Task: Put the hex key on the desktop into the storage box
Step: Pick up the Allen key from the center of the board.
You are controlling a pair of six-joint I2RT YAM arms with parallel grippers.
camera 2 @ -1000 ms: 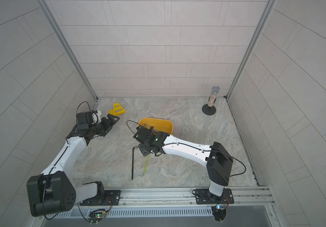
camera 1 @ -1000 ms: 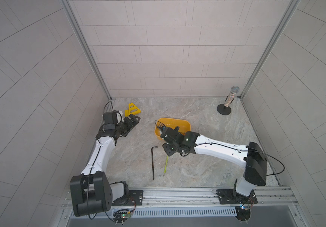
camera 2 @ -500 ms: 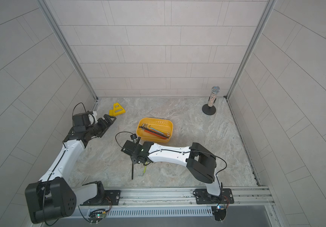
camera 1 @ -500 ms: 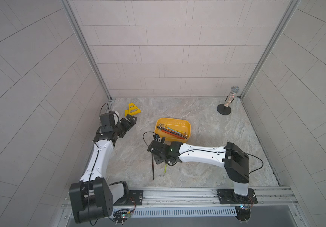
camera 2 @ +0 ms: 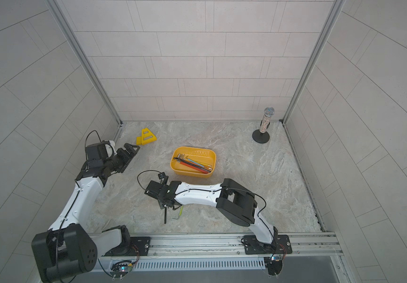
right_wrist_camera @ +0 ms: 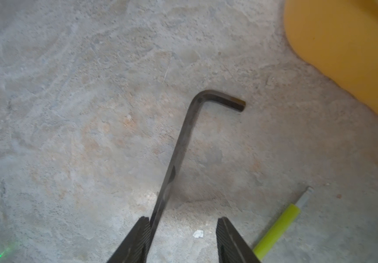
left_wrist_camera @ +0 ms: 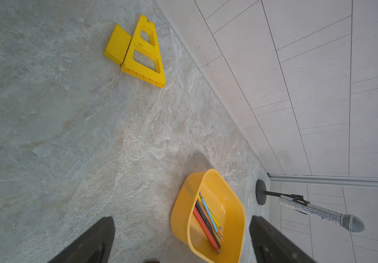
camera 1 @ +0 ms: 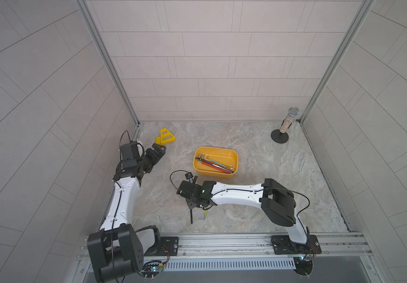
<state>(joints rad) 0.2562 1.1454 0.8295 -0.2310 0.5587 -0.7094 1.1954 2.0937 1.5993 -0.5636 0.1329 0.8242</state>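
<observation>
At the far left, the left fingers (left_wrist_camera: 92, 239) hang above the tabletop (camera 1: 271, 166) beside the left wall. They are spread wide with nothing between them, and they point toward a yellow triangular bracket (camera 1: 165, 137) lying flat near the back corner. A small yellow block (left_wrist_camera: 117, 44) lies against one edge of the bracket.

Nearer the middle and close to the front rail, a black key (right_wrist_camera: 183, 141) lies flat on the tabletop. Its short bent end points toward the box (camera 1: 212, 173). The right fingers (right_wrist_camera: 138, 241) are lowered over the long shaft and stand parted. The shaft runs between them and lies against the inner face of one finger, with a clear gap to the other, so they are not clamped on it. In both top views only the key's rail-side end (camera 2: 165, 216) shows, sticking out from under the right wrist.

Just to the right of the black key lies a thinner green key (camera 1: 206, 213), also flat on the tabletop and outside the fingers. It is near the black key but apart from it.

Behind the right wrist and a little to the right sits the box, apart from both loose keys. Inside it is a bundle of coloured keys (camera 1: 216, 163), red, black, orange, blue and yellow, lying slantwise on its floor.

At the far right, in the back corner, a glittery microphone (camera 1: 287, 121) stands on a round black base.
</observation>
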